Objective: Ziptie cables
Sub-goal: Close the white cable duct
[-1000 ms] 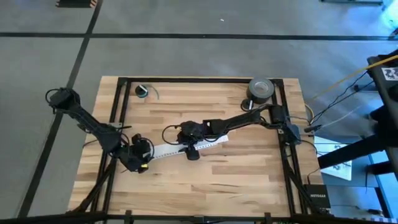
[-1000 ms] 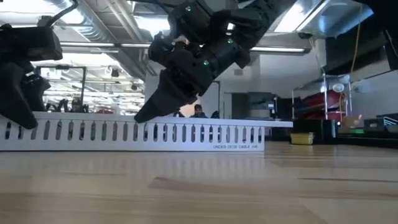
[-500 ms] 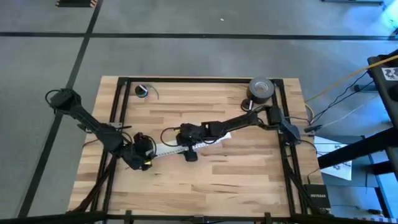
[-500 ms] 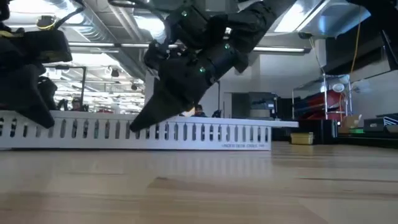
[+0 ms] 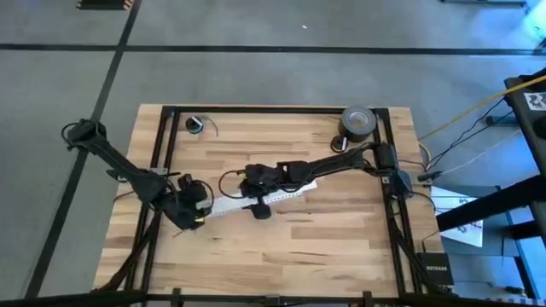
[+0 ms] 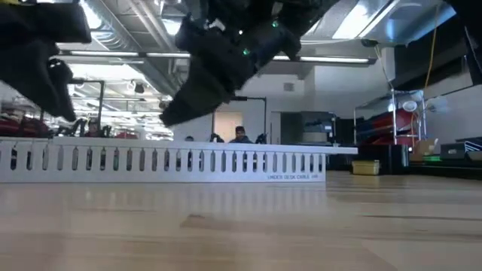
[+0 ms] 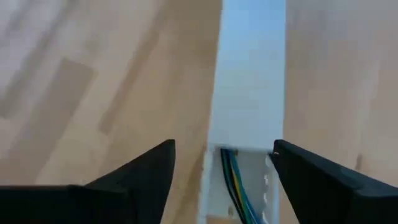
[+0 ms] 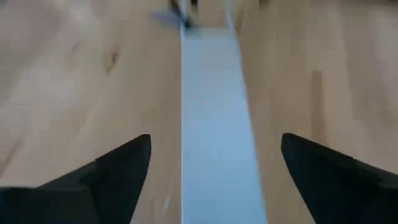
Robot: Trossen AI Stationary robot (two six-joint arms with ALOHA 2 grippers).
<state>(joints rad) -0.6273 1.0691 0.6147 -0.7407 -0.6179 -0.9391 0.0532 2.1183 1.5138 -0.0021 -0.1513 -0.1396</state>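
Hovering over one end of a white slotted channel [image 5: 256,199] on the tabletop [image 5: 341,247], the left gripper [image 7: 222,163] has its fingers spread — the cables [image 7: 235,180] lie inside the channel there. The right gripper [image 8: 214,158] hangs over the middle, fingers spread too.

White slotted cable tray [image 6: 166,162], pale striped wood table [image 5: 324,239], seemingly blue, yellow, green cables [image 7: 233,183], black fingers [image 8: 106,177].

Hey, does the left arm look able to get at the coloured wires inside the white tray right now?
Probably yes. The left gripper hangs open above the tray's open end, fingers either side, and the wires lie exposed between them with nothing covering them.
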